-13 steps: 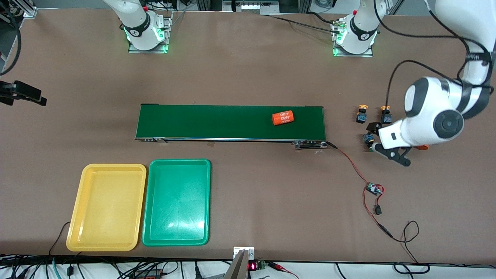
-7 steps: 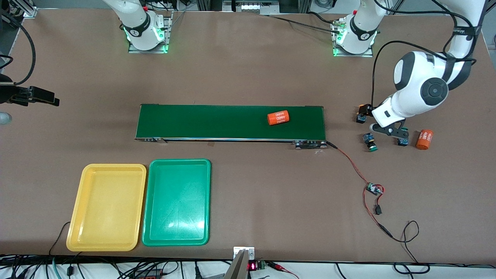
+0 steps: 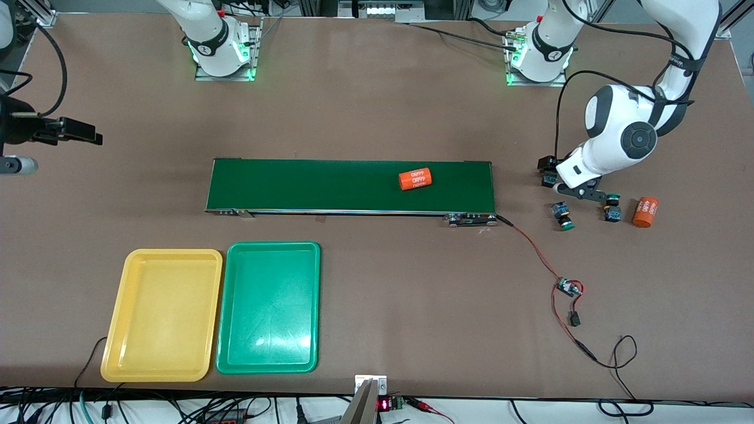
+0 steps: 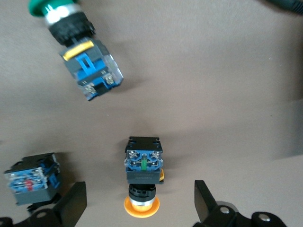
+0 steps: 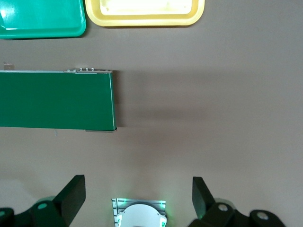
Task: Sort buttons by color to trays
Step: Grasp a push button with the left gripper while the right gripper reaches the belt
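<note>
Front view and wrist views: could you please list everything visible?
Conveyor belt: one, dark green, mid-table.
Orange cylinders: two; one on the belt, one beside the buttons.
Trays: two, one yellow, one green, side by side, nearer the camera than the belt.
Green buttons: two, at the left arm's end.
Yellow button: one, under the left pincer.
Button, cap hidden: one, beside it.
Circuit board: one, on red-black wire.
Left pincer: open.
Right pincer: open, moving at the right arm's end.

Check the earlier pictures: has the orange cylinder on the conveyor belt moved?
Yes. The orange cylinder has shifted along the conveyor belt, away from its end nearest the buttons.
</note>
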`<act>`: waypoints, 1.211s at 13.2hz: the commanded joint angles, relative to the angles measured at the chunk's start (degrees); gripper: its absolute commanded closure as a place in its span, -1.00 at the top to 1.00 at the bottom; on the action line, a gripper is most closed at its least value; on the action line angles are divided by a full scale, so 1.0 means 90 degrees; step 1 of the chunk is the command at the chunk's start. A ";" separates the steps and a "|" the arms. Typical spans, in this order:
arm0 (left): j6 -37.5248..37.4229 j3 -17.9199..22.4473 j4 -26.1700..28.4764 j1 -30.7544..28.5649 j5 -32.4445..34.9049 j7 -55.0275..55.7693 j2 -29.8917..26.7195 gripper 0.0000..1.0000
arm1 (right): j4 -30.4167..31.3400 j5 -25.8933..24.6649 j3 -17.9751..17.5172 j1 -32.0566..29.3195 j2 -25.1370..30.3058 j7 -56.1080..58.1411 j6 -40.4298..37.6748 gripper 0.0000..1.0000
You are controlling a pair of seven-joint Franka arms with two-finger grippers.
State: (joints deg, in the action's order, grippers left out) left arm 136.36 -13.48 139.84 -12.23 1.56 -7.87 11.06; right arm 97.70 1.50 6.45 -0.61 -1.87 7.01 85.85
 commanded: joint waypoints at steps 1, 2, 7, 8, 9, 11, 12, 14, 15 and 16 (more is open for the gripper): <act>0.0238 -0.0035 -0.0001 -0.0028 -0.0125 -0.0131 0.0235 1.00 | 0.1853 0.0009 -0.0004 -0.0001 0.1337 0.0051 0.0907 1.00; 0.0375 -0.0035 -0.0001 -0.0038 -0.0125 -0.0180 0.0362 1.00 | 0.2362 0.0009 0.0006 -0.0001 0.1708 0.0051 0.1152 1.00; 0.0415 -0.0045 0.0009 -0.0282 -0.0134 -0.0190 0.0704 1.00 | 0.3344 -0.0001 -0.0004 0.0009 0.2366 0.0041 0.1740 1.00; 0.0415 -0.0045 0.0096 -0.0331 -0.0134 -0.0190 0.0715 0.97 | 0.3334 -0.0001 -0.0014 0.0009 0.2357 0.0051 0.1779 1.00; 0.0376 -0.0045 0.0126 -0.0341 -0.0134 -0.0190 0.0676 0.66 | 0.3344 -0.0001 -0.0023 0.0009 0.2308 0.0051 0.1808 1.00; 0.0250 -0.0152 0.0117 -0.0331 -0.0134 -0.0132 0.0540 -0.40 | 0.3334 0.0019 -0.0043 0.0057 0.2055 0.0022 0.2060 1.00; 0.0201 -0.0220 0.0097 -0.0331 -0.0154 -0.0103 0.0452 -0.74 | 0.3257 0.0038 -0.0082 0.0367 0.1918 -0.0065 0.2246 1.00; 0.0103 -0.0240 0.0058 -0.0312 -0.0183 -0.0112 0.0218 -1.00 | 0.3013 0.0039 -0.0199 0.1051 0.1665 -0.0909 0.2297 1.00; 0.0045 -0.0279 0.0010 -0.0263 -0.0183 -0.0112 0.0081 -1.00 | 0.2963 0.0029 -0.0277 0.1315 0.1557 -0.1448 0.2384 1.00; -0.0033 -0.0405 -0.0165 -0.0253 -0.0183 -0.0112 -0.0046 -1.00 | 0.2963 0.0048 -0.0287 0.1540 0.1449 -0.1733 0.2578 1.00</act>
State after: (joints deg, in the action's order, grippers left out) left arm 138.84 -15.52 139.66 -14.70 1.53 -8.13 14.60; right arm 126.05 1.71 4.13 9.73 13.36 -3.14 107.63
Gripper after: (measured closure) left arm 0.590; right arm 0.000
